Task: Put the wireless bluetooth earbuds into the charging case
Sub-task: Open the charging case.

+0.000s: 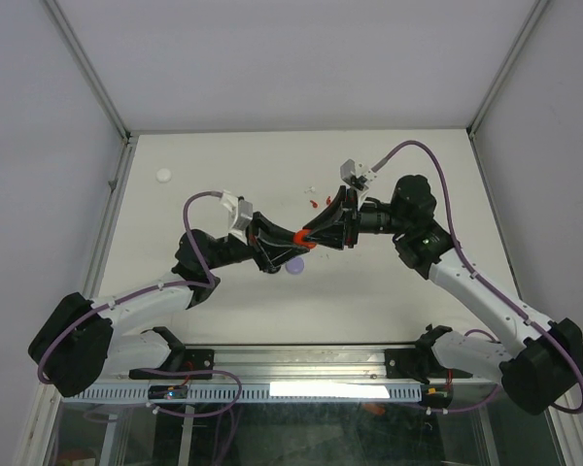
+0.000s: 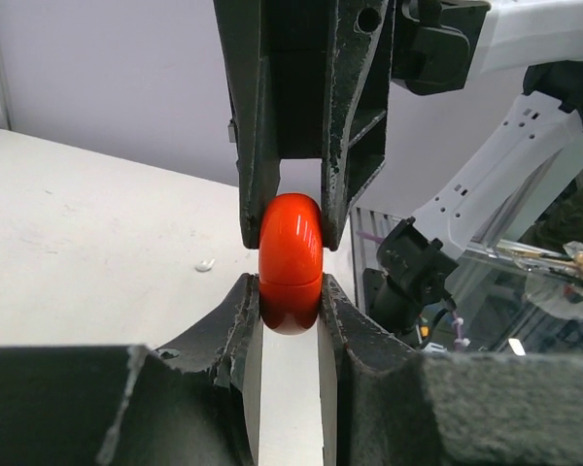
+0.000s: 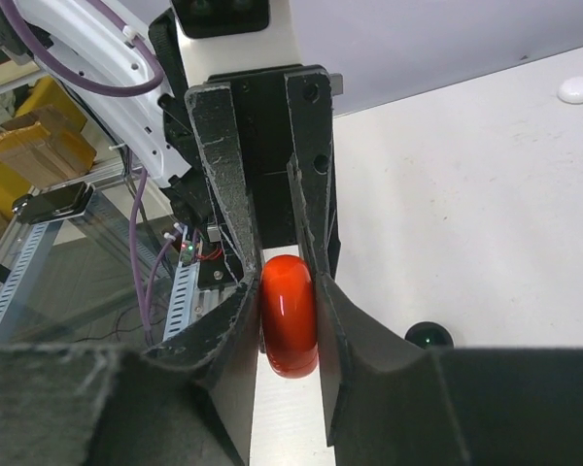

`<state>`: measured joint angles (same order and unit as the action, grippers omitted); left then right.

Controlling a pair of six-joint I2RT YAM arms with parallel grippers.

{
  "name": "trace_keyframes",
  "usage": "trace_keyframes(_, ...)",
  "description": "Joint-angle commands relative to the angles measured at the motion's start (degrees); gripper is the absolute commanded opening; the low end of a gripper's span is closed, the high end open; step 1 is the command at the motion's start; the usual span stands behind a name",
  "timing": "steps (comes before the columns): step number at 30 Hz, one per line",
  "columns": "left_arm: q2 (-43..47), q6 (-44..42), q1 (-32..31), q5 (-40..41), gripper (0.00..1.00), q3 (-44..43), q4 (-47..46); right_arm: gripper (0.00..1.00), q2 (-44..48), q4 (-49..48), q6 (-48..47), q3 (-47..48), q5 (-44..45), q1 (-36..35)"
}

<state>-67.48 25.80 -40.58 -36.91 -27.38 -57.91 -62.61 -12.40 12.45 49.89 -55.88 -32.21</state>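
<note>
A glossy red round charging case hangs in the air over the middle of the table, pinched from both sides. My left gripper is shut on one half of the red case, and a seam shows across it. My right gripper is shut on the other half of the red case, its pads pressed to both flat faces. On the table behind lie small red earbuds and a white earbud. A tiny white earbud shows in the left wrist view.
A lavender round case lies on the table under the grippers. A white round case sits at the far left, also the white case in the right wrist view. A dark round case lies under my left gripper.
</note>
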Motion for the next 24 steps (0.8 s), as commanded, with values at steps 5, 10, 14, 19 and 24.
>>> trace_keyframes(5,2.96,-13.41,-0.61,-7.53,0.00,-0.89,1.75,0.35,2.44,3.56,-4.07,1.25,7.59,-0.15)
trace_keyframes(10,3.55,-16.39,-0.59,-9.86,0.00,-1.38,3.49,0.39,2.85,4.80,-4.93,1.41,9.38,-0.20)
trace_keyframes(14,4.10,-18.26,-0.60,-9.94,0.00,-1.50,4.90,0.41,2.43,5.73,-5.39,1.78,9.96,-0.14)
trace_keyframes(19,4.12,-20.13,-0.50,-8.09,0.00,-1.97,8.09,0.44,1.68,6.92,-5.68,2.49,10.05,-0.16)
trace_keyframes(24,3.31,-18.89,2.84,-3.69,0.00,-1.85,11.96,0.53,1.58,10.08,-6.76,4.01,15.03,-0.06)
